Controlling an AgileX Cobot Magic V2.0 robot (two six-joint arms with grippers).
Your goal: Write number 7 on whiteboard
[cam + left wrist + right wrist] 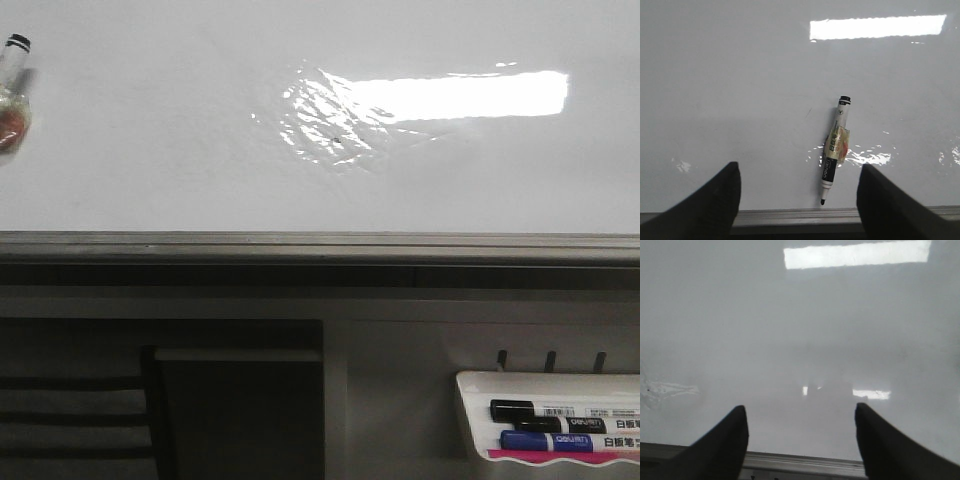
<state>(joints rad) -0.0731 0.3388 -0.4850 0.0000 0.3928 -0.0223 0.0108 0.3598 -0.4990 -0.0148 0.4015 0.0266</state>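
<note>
a marker [834, 150] with tape round its barrel lies on the blank whiteboard [150, 130], tip toward the grey lower edge, at the board's far left in the front view. the left pincer [797, 200] and right pincer [801, 440] both hang spread apart, holding nothing. no 7 shows. three more markers [560, 425] sit in a white tray [470, 400] below.

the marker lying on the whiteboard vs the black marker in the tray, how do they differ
The marker on the whiteboard lies loose on the board's surface; the black marker in the tray sits in the white tray below the board.

The board marker's tip is bare; the tray marker has its black cap on.

The board marker has tape with a reddish patch round its middle; the tray marker has none.

Both have white labelled barrels.
</note>
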